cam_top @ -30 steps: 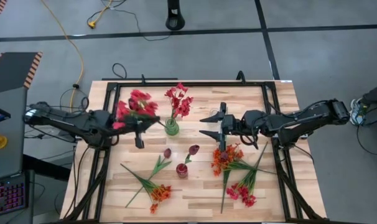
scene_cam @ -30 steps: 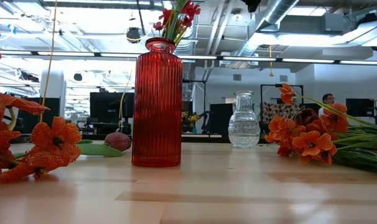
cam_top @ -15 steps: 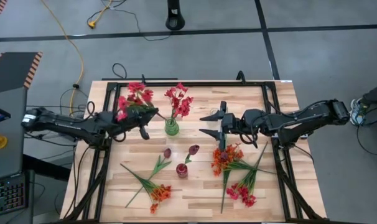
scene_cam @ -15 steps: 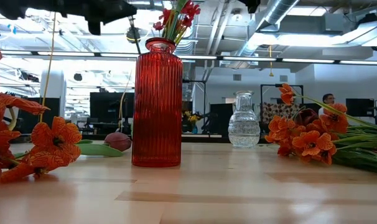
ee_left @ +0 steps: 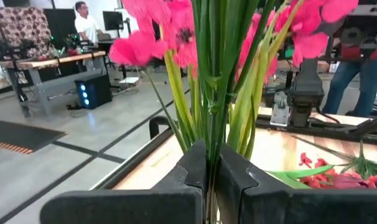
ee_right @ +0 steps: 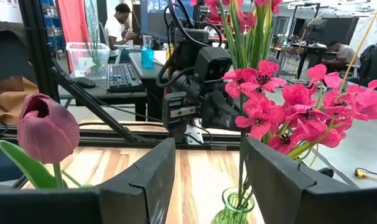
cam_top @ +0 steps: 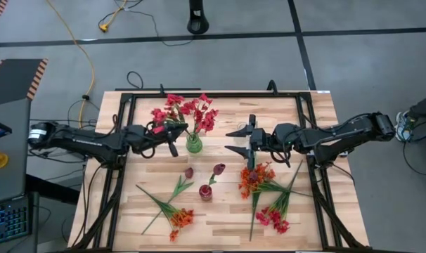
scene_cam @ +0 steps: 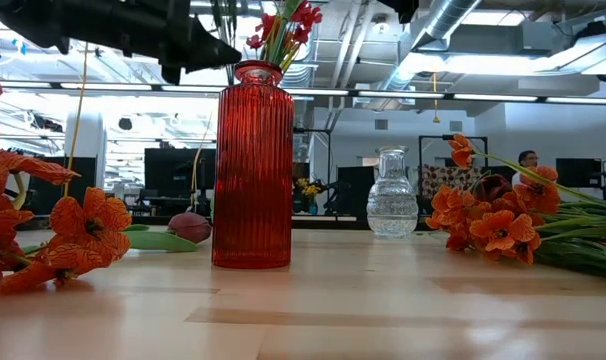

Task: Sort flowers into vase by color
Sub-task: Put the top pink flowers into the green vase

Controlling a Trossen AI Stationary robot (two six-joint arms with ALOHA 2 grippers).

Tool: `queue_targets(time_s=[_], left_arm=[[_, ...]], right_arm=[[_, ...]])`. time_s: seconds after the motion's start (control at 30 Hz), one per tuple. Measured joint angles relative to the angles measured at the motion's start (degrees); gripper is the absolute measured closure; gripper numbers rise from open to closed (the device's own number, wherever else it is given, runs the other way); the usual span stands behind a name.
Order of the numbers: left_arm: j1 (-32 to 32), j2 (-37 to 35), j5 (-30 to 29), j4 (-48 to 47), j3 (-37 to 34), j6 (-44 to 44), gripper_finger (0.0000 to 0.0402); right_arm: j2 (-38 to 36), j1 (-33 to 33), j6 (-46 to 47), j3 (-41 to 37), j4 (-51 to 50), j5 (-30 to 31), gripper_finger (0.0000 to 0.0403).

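Left claw [cam_top: 173, 144] holds a flower bunch [cam_top: 169, 111] just left of the vase [cam_top: 193, 144], perhaps touching it.

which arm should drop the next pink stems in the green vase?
Left. Its end effector is shut on a pink bunch beside the green vase; the right end effector hangs open and empty.

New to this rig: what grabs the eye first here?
The left claw is shut on a pink-red bunch, holding it beside the green vase, which already has pink-red flowers in it. The right claw waits open on the vase's other side. Orange flowers lie loose on the table.
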Motion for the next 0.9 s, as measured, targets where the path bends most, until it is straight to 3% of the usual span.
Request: queue_targets(time_s=[0.43,0.9], left_arm=[[0.0,4.9,-0.1,-0.3,0.0,-2.9,0.0384],[0.0,-0.1,-0.4,-7.6,0.1,-3.5,0.0218]], right_arm=[[0.0,0.0,0.0,0.0,0.1,0.0,0.0184],[0.0,0.7,0.0,0.0,-0.1,0.0,0.0184]])
